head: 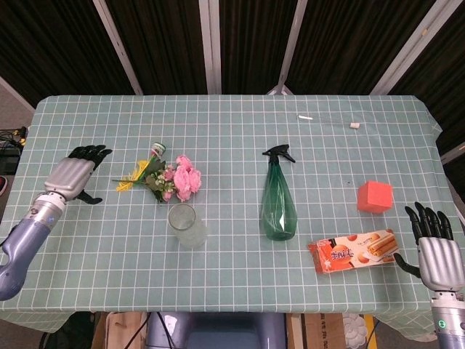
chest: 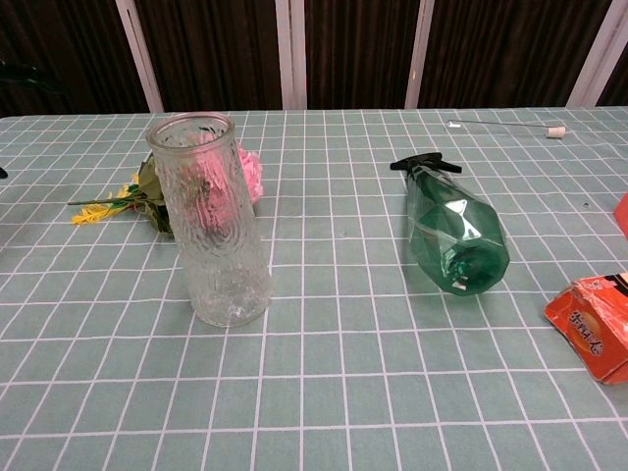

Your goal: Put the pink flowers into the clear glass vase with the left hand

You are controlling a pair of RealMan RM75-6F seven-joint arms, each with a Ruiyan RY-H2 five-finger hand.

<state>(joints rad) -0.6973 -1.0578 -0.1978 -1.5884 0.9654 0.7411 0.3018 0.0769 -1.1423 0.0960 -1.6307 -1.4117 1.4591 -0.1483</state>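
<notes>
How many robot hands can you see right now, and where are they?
2. The left robot hand is over the table's left side, just left of the pink flowers. The right robot hand is at the table's near right corner.

lab-style test rig | checked green tablecloth (head: pixel 240 131) over staged table | black corrugated wall panels (head: pixel 160 43) with pale struts behind | cardboard boxes (head: pixel 320 331) stored under table edge

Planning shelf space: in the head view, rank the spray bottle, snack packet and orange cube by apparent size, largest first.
1. Spray bottle, lying flat, longest.
2. Snack packet, a little shorter, though it lies nearer the camera.
3. Orange cube, clearly smallest.
</notes>
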